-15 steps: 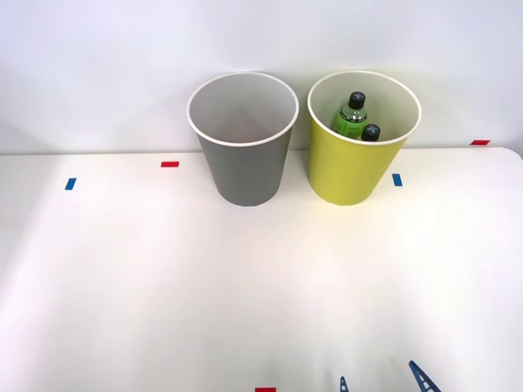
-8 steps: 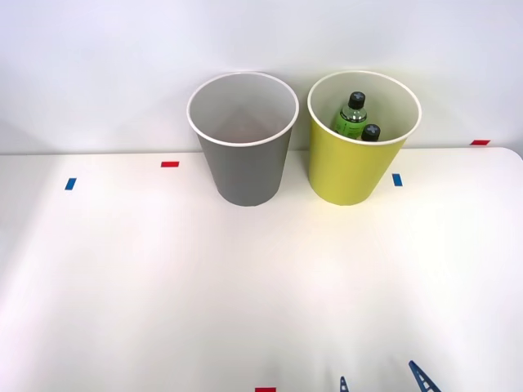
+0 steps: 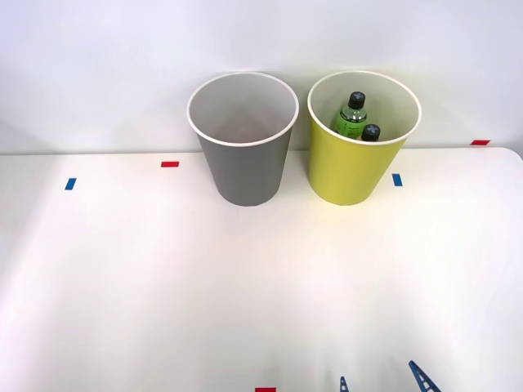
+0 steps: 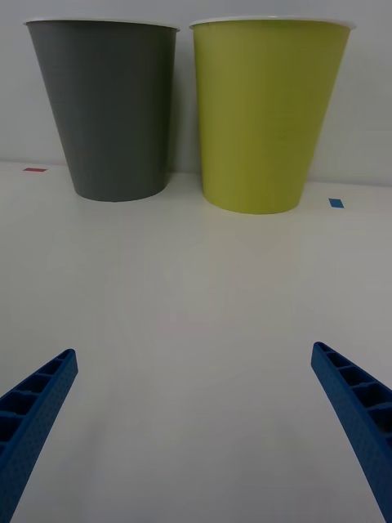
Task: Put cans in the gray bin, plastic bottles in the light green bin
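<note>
Right gripper (image 4: pixel 196 425) hangs over the white table (image 3: pixel 163 286), its 2 blue fingers (image 4: pixel 33 409) spread wide and holding nothing.

The table meets a plain pale wall at its far edge, with small red and blue tape marks (image 3: pixel 170 164) on top. At the far side stand the gray bin (image 3: pixel 245 175) and, just right of it, the light green bin (image 3: pixel 347 167) holding 2 plastic bottles (image 3: pixel 353 117), black-capped, green-labelled.

Round tapered gray bin (image 3: pixel 243 163) with white inside and rim stands upright at upper centre of the front view, nothing visible inside. Just beside it on the right, apart, round tapered yellow-green bin (image 3: pixel 350 167), upright. Inside it two small clear plastic bottles (image 3: pixel 352 117), green labels, black caps, upright.
</note>
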